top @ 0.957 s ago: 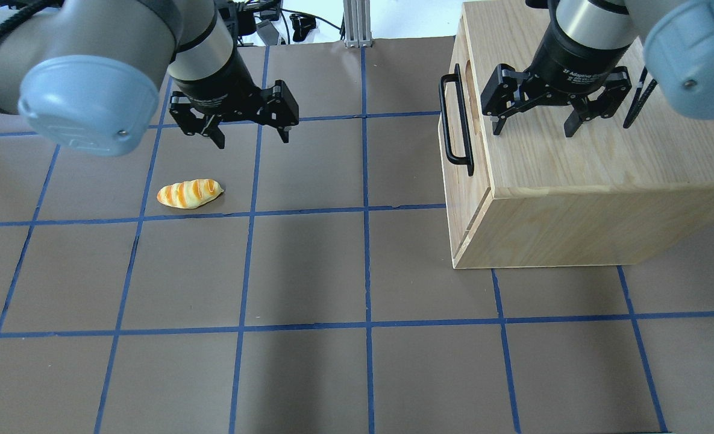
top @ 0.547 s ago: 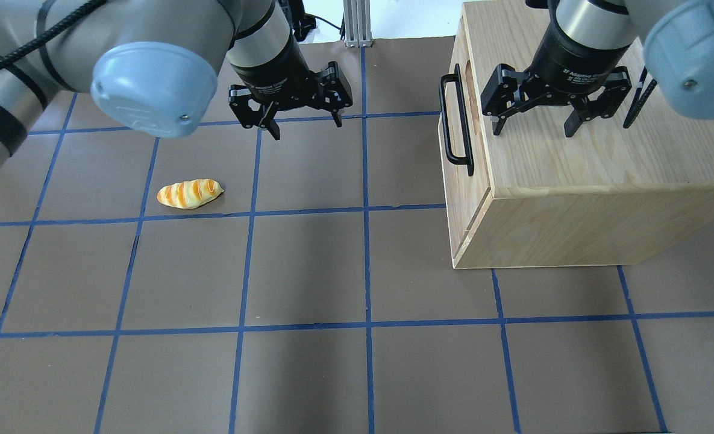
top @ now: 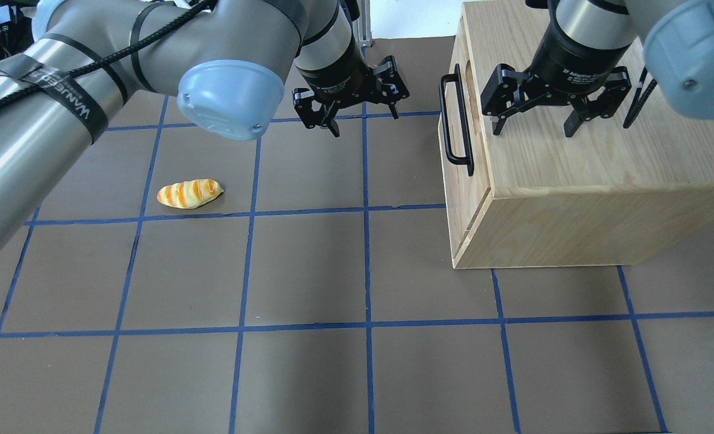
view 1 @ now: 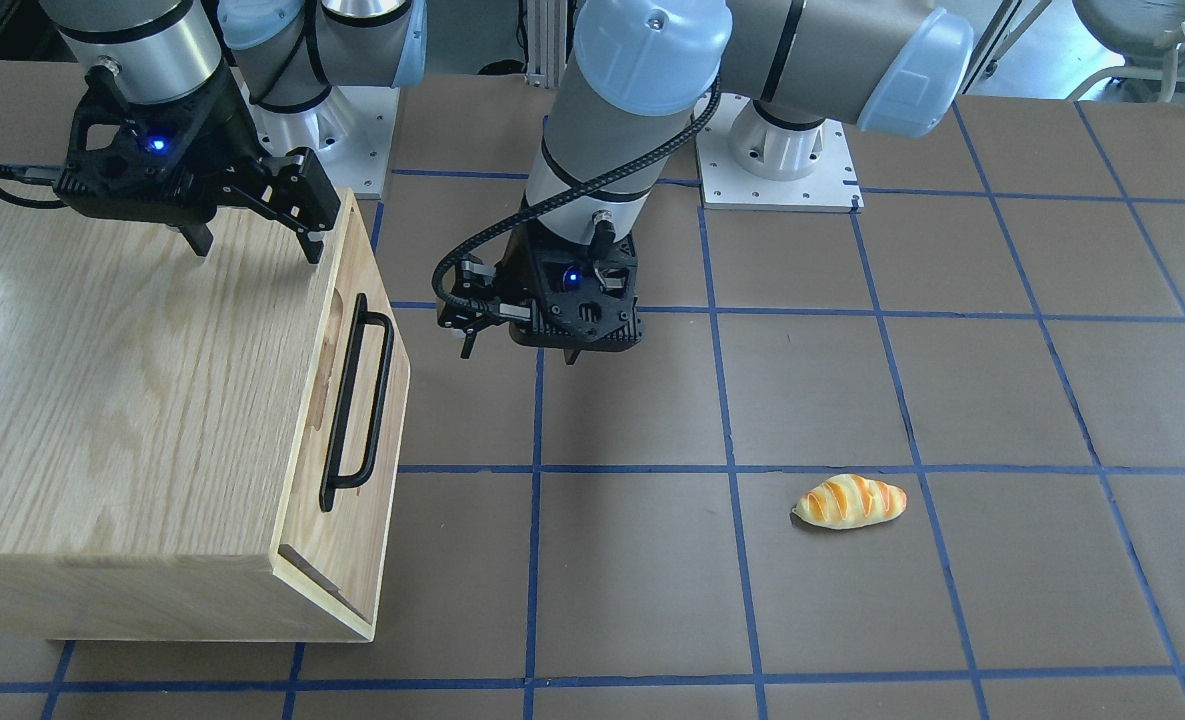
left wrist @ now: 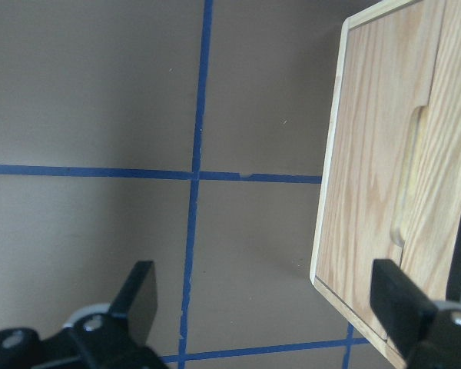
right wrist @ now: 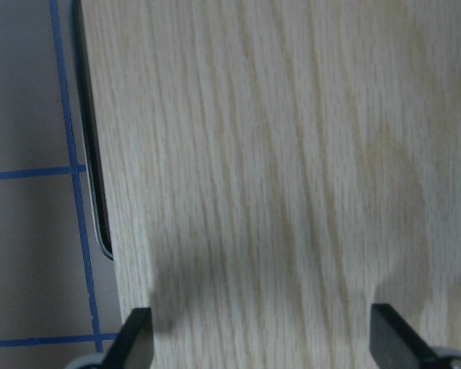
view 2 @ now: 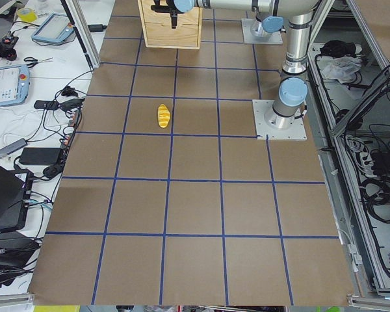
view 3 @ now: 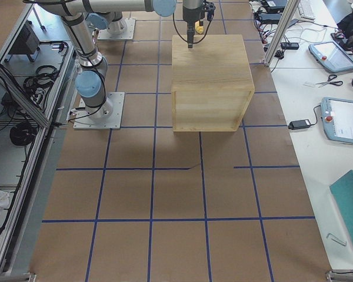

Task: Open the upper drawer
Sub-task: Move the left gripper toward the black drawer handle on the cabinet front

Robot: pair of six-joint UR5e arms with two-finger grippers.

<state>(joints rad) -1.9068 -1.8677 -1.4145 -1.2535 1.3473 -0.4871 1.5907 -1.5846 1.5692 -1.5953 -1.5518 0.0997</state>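
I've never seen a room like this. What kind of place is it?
Probably a robot lab. Two robot arms are bolted to a table marked with blue tape squares, tablets and cables lie alongside, and an oak cabinet and a toy bread loaf are set out for practice.

my left gripper (left wrist: 265,307) spread wide, nothing between fingers. brown mat (left wrist: 92,84) with blue tape lines (left wrist: 196,177) below. upper drawer (left wrist: 376,184) front at right, oblong cutout (left wrist: 409,173) visible.

From the exterior right view, the upper drawer (view 1: 347,400) was hidden behind the cabinet (view 3: 210,82). The wrist view cut off the drawer's handle (right wrist: 88,138) at its right edge.
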